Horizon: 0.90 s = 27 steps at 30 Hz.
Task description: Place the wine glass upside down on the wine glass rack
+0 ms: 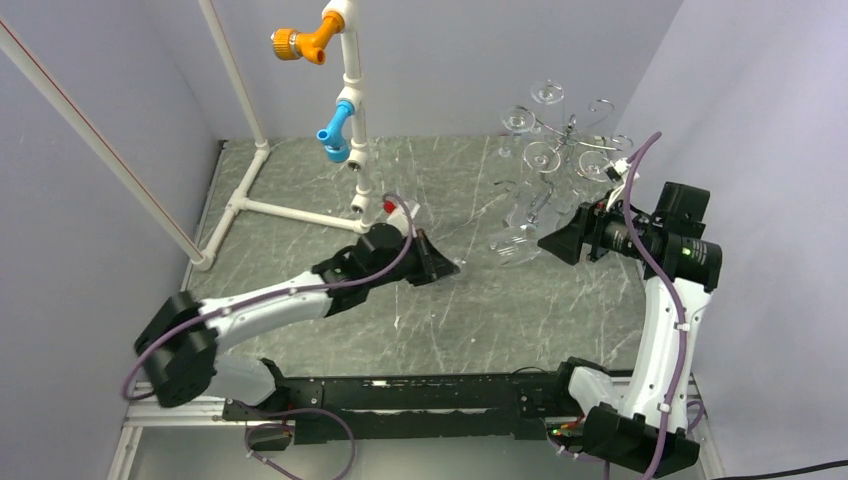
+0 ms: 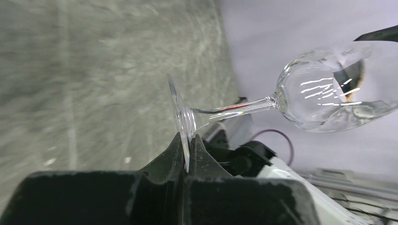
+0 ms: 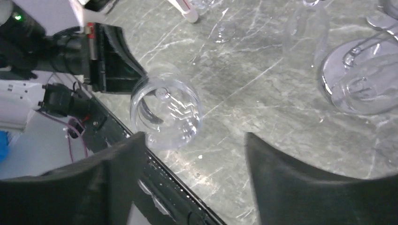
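Note:
My left gripper (image 1: pixel 447 265) is shut on the round foot of a clear wine glass (image 1: pixel 512 246) and holds it on its side above the table, bowl pointing right. In the left wrist view the fingers (image 2: pixel 206 157) pinch the foot's edge, and the stem and bowl (image 2: pixel 324 96) reach right. My right gripper (image 1: pixel 548 243) is open right beside the bowl's mouth. In the right wrist view the bowl (image 3: pixel 165 113) sits just ahead of the left finger (image 3: pixel 117 164), outside the gap. The chrome wine glass rack (image 1: pixel 577 140) stands at the back right with glasses hanging upside down.
The rack's shiny round base (image 3: pixel 359 82) lies on the table farther back than my right gripper. A white pipe frame (image 1: pixel 352 95) with orange and blue fittings stands at the back left. Walls close in the table on both sides.

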Motion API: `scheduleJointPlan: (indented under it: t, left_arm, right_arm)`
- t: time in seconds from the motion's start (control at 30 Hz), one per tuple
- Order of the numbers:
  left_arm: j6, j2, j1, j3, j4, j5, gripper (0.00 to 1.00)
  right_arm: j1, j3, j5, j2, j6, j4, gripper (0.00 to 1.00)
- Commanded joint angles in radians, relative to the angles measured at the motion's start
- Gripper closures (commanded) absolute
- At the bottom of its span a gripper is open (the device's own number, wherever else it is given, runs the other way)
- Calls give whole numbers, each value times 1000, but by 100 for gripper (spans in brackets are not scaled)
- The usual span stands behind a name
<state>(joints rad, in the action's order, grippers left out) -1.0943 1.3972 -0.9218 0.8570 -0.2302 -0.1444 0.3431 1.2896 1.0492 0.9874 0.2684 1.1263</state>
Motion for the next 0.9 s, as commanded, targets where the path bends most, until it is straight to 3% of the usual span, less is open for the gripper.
scheduleJointPlan:
  t: [0.0, 0.07, 0.2, 0.43, 0.53, 0.63, 0.77, 0.87]
  left_arm:
    - [221, -243, 13, 16, 319, 204, 100]
    - [340, -333, 13, 9, 424, 275, 100]
    - [662, -466, 7, 53, 555, 358, 100]
    - [1466, -437, -143, 266, 535, 451, 100]
    - [1791, -372, -247, 334, 451, 499, 100]
    - [2050, -281, -308, 386, 384, 549, 100]
    - [2316, -175, -360, 428, 267, 598, 100]
    - [2503, -99, -382, 422, 127, 660, 100]
  right_arm:
    - [-3, 131, -65, 4, 147, 106, 10]
    - [0, 181, -66, 21, 168, 135, 2]
    - [-2, 267, 48, 48, 144, 140, 0]
    - [-104, 362, 181, 130, -31, 48, 0]
    - [-140, 344, 219, 124, -223, -99, 1]
    - [-155, 244, 207, 76, -537, -384, 2]
    - [-173, 142, 189, 55, -904, -654, 2]
    - [-208, 102, 160, 68, -1043, -720, 1]
